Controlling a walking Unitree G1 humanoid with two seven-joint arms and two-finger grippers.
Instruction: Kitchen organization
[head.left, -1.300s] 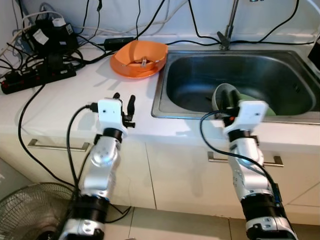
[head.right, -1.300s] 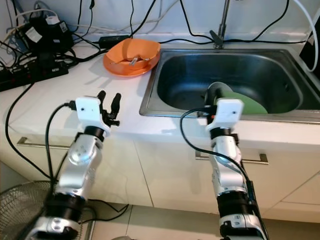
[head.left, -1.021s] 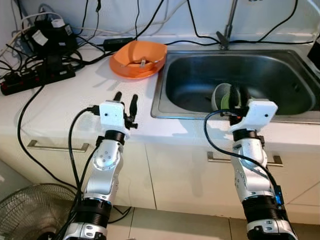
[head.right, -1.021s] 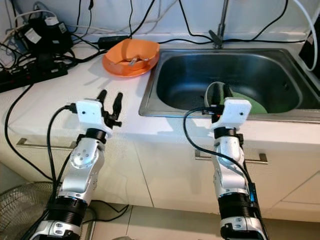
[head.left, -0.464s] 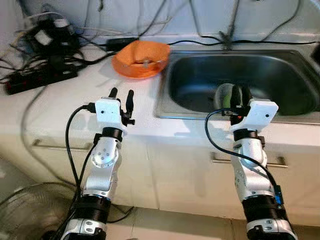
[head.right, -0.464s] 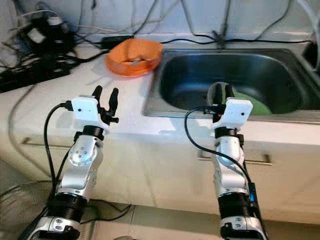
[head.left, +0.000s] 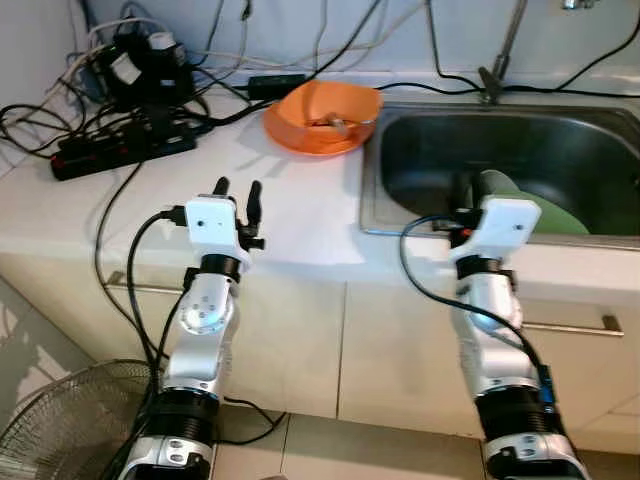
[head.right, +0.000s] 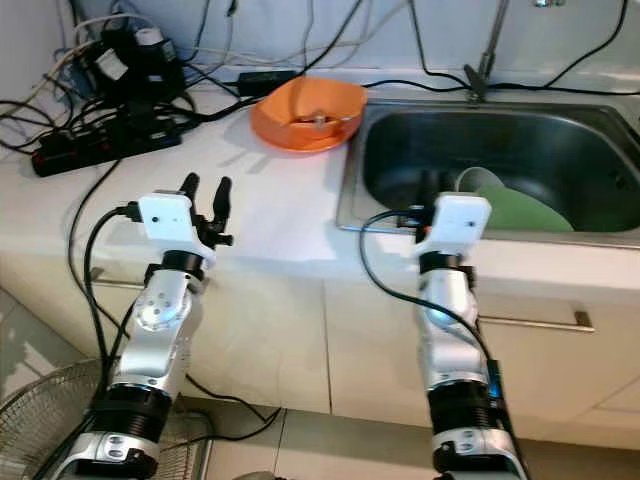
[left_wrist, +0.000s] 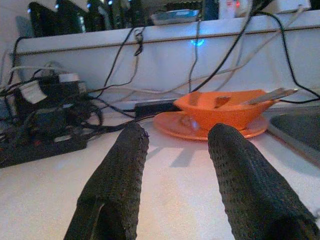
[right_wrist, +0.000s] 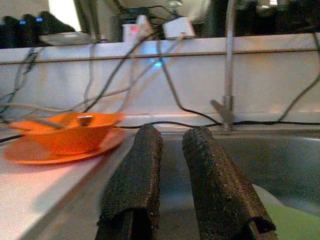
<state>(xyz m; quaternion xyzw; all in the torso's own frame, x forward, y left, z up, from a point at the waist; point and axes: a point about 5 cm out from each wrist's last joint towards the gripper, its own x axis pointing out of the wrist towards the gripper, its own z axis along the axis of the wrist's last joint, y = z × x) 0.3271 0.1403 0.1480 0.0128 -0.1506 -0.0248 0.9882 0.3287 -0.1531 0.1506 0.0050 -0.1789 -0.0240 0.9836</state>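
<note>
An orange bowl (head.left: 322, 103) with a spoon (left_wrist: 272, 93) in it stands on an orange plate (left_wrist: 200, 127) on the white counter, just left of the steel sink (head.left: 420, 140). In the sink lie a green plate (head.left: 550, 215) and a pale cup (head.left: 492, 184). My left gripper (head.left: 238, 188) is open over the counter's front part, pointing at the bowl, nothing between its fingers (left_wrist: 120, 185). My right gripper (right_wrist: 174, 132) hovers at the sink's front rim, open by a narrow gap and holding nothing.
A black power strip (head.left: 120, 152), adapters (head.left: 150, 65) and tangled cables crowd the counter's back left. The faucet (head.left: 503, 50) rises behind the sink. Cabinet handles (head.left: 565, 325) run below the counter edge. A fan (head.left: 60, 430) stands on the floor at lower left.
The whole picture has shifted right, so the camera has turned or stepped left. Both arms keep about the same pose, and nothing has been taken hold of.
</note>
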